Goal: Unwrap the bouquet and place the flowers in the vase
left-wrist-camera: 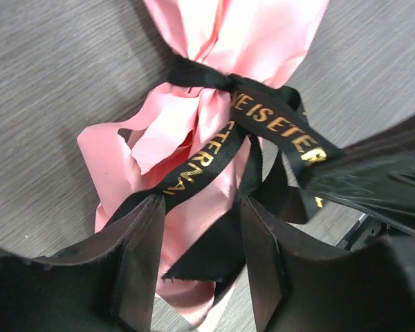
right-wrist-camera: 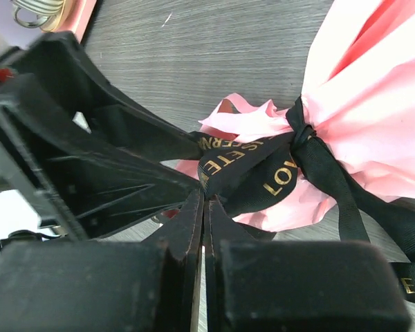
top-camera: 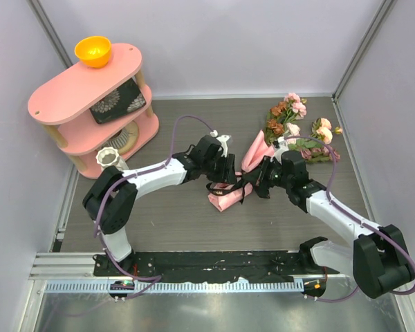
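- Closed fingers of the right gripper (right-wrist-camera: pixel 203 207) fill the near edge of the right wrist view. The jaws are pressed together, and a loop of the black ribbon (right-wrist-camera: pixel 263 169) is pinched at their tips.
- In the left wrist view the left gripper (left-wrist-camera: pixel 199 211) is seen about half open. Its jaws stand either side of a ribbon tail and the lower edge of the paper sheet (left-wrist-camera: pixel 263 41), and nothing is clamped.
- The bouquet (top-camera: pixel 259 162) is laid on its side on the table (top-camera: pixel 194 228) between the two grippers. The tied end is turned toward the arms and the flowers (top-camera: pixel 301 124) are fanned out toward the far right corner.
- The vase (top-camera: pixel 109 157) is stood upright well apart on the left, just beside the foot of the pink shelf (top-camera: pixel 83 93).
- The ribbon is judged thin, limp and rather slick. It is best taken on a free tail and drawn away from the knot (left-wrist-camera: pixel 214 79), never at the knot itself.
- The paper is judged light, crisp and easily torn. The whole bundle is likely to be dragged along unless it is held down close to the tie while the ribbon is pulled.
- The flowers are judged light, with soft blooms that could be crushed, so they are better gripped low down than by the heads.
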Action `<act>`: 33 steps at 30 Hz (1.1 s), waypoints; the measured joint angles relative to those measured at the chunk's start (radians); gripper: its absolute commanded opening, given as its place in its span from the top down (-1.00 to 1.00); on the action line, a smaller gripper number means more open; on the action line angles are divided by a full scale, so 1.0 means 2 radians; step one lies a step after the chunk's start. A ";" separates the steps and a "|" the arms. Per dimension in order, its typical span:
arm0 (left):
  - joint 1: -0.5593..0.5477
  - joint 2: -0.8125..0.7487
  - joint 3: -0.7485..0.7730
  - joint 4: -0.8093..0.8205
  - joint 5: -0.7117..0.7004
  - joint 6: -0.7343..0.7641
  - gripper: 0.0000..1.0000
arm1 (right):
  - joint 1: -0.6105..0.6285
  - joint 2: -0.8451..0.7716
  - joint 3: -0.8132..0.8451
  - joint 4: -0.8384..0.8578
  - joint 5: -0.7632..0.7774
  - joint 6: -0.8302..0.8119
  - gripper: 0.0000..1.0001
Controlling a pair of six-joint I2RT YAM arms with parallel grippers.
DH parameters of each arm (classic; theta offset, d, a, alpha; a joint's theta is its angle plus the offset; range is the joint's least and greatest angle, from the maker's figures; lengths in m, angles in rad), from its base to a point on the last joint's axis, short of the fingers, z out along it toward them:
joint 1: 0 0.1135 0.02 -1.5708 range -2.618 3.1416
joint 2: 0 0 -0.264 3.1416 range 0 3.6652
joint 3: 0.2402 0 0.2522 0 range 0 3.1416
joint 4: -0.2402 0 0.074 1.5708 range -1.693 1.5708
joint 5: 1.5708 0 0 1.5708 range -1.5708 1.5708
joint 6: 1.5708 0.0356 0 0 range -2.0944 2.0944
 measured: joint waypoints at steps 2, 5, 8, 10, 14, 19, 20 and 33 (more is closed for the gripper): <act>0.000 0.011 -0.001 -0.001 -0.002 -0.002 0.25 | 0.000 0.000 0.006 -0.005 -0.001 0.000 0.98; 0.000 0.014 -0.005 0.001 -0.002 -0.003 0.49 | 0.000 0.001 0.024 -0.014 -0.002 0.000 0.98; 0.000 0.014 -0.011 0.005 -0.003 -0.004 0.65 | 0.000 0.008 0.051 -0.010 -0.004 0.005 0.98; 0.000 0.014 -0.021 0.014 -0.003 -0.006 0.71 | 0.000 0.015 0.073 -0.002 -0.005 0.016 0.97; 0.000 0.014 -0.043 0.033 -0.003 -0.010 0.76 | 0.000 0.030 0.124 0.017 -0.007 0.034 0.98; 0.000 0.014 -0.058 0.051 -0.002 -0.018 0.76 | 0.000 0.031 0.187 0.028 -0.005 0.045 0.98; 0.000 0.014 -0.064 0.057 -0.002 -0.019 0.76 | 0.000 0.031 0.203 0.028 -0.005 0.046 0.98; 0.000 0.011 -0.079 0.071 -0.001 -0.021 0.05 | 0.000 0.041 0.329 0.067 -0.005 0.043 0.43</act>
